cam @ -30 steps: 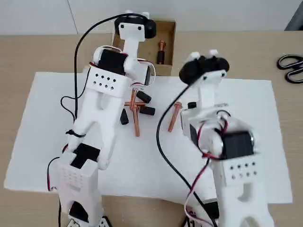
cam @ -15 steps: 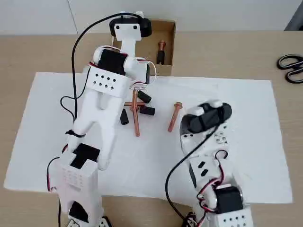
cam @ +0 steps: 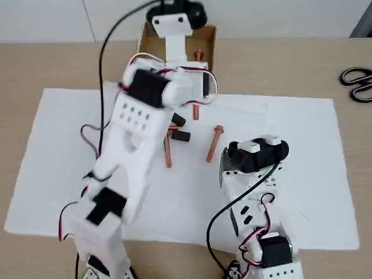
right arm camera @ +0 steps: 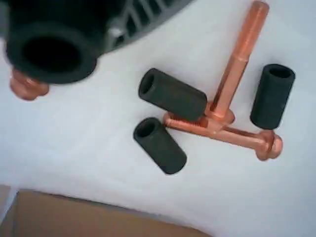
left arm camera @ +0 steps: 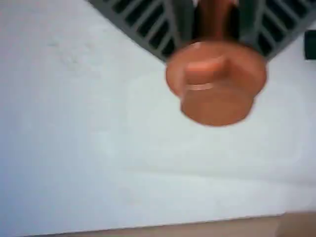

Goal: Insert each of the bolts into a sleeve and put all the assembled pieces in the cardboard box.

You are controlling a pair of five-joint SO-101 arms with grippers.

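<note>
A copper bolt point(left arm camera: 216, 81) is clamped in the left gripper point(cam: 195, 99), just in front of the cardboard box point(cam: 210, 43), above the far edge of the white sheet point(cam: 302, 174). Its shaft is pinched between the ribbed fingers point(left arm camera: 143, 19), and the flanged head is left free. The head is turned toward the wrist camera, so the long axis is seen almost end-on there. In the high view the free end is pointed away from the box.

A black sleeve point(right arm camera: 49, 52) is grasped by the right gripper point(cam: 228, 163), which is held farther from the box than the loose parts. The sleeve's open bore is presented to the wrist camera, with its long axis running away from it.

Between that gripper and the box, the remaining parts are laid flat on the sheet. A single bolt point(cam: 214, 143) is laid with its head toward the box and its shaft slanted away. The first crossed bolt point(right arm camera: 238, 64) is likewise pointed away from the box. The second crossed bolt point(right arm camera: 239, 137) is laid across its head end, roughly along the box's front wall. Three loose sleeves point(right arm camera: 173, 94) point(right arm camera: 159, 144) point(right arm camera: 272, 96) are scattered on their sides around the crossing, one touching it.

Inside the box, the copper end of another bolt point(cam: 199, 55) is seen. Scissors point(cam: 357, 81) are left on the table point(cam: 58, 64), well apart from the box.
</note>
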